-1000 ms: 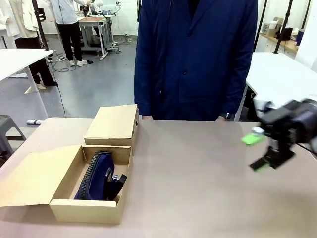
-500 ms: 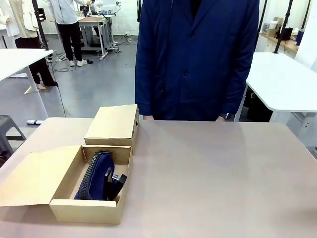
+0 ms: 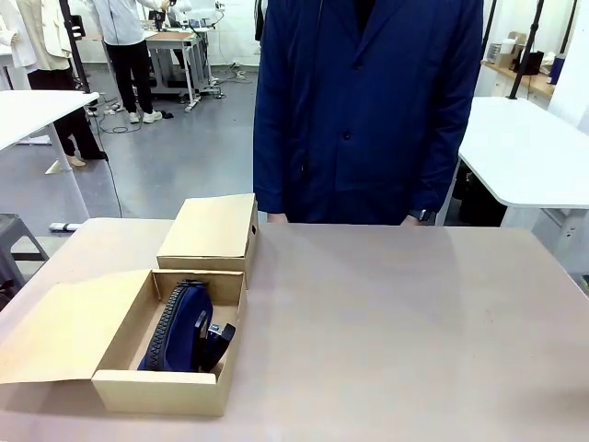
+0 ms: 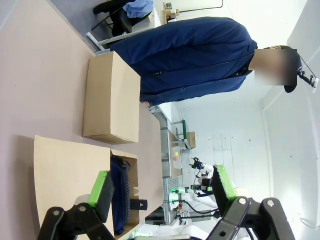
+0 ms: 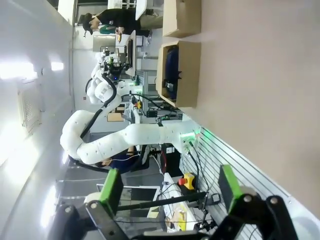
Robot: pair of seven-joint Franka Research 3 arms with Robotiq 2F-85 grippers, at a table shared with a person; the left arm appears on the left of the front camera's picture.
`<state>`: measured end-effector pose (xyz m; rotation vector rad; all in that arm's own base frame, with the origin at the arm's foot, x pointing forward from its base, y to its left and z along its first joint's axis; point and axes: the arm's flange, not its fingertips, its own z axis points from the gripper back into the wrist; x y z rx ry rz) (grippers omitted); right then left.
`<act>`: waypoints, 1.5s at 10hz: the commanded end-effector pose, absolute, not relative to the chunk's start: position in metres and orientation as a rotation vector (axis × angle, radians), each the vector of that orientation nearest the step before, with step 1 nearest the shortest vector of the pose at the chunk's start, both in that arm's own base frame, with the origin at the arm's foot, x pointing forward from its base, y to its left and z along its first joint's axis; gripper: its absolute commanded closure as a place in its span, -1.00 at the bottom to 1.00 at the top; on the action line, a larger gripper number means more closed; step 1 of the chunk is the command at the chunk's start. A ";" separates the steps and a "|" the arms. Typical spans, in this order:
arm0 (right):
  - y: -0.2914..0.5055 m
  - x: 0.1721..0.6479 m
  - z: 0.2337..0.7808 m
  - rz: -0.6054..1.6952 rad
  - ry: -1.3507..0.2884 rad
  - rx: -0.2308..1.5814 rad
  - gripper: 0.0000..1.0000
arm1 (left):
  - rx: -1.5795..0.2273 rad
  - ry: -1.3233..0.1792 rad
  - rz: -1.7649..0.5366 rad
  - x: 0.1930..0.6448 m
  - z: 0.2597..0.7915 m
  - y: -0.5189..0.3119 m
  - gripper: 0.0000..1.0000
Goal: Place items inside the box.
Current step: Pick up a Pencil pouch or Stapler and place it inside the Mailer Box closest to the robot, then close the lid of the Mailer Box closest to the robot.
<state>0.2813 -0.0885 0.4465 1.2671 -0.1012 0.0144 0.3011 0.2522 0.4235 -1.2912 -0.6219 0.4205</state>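
Navy pencil case lying in open box at 8 o'clock; left gripper, right gripper hanging released, empty; task looking near done.

The left jaws stand wide apart with nothing between them, green pads low in the view, above a tan bench that runs sideways here. Under them lies an open box with its flap spread flat on the bench; a navy case sits in it with a small black item just beside the case. A closed box lies just beside the open one, and a person in a navy coat stands at the bench edge past it.
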 end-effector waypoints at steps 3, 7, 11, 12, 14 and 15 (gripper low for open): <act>-0.087 0.283 0.449 0.028 -0.110 1.282 -1.00 | -1.294 -0.628 0.401 0.299 0.423 0.251 -1.00; -0.087 0.283 0.449 0.028 -0.110 1.282 -1.00 | -1.291 -0.622 0.421 0.301 0.423 0.252 -1.00; -0.087 0.283 0.449 0.028 -0.110 1.282 -1.00 | -1.403 -0.702 -0.436 0.351 0.489 0.125 -1.00; -0.087 0.283 0.449 0.028 -0.110 1.282 -1.00 | -1.380 -0.726 -0.585 0.346 0.490 0.104 -1.00; -0.087 0.283 0.449 0.028 -0.110 1.282 -1.00 | -1.109 -0.995 -0.954 0.328 0.472 0.089 -1.00; -0.087 0.283 0.449 0.028 -0.110 1.282 -1.00 | -0.979 -1.098 -1.095 0.314 0.456 0.095 -1.00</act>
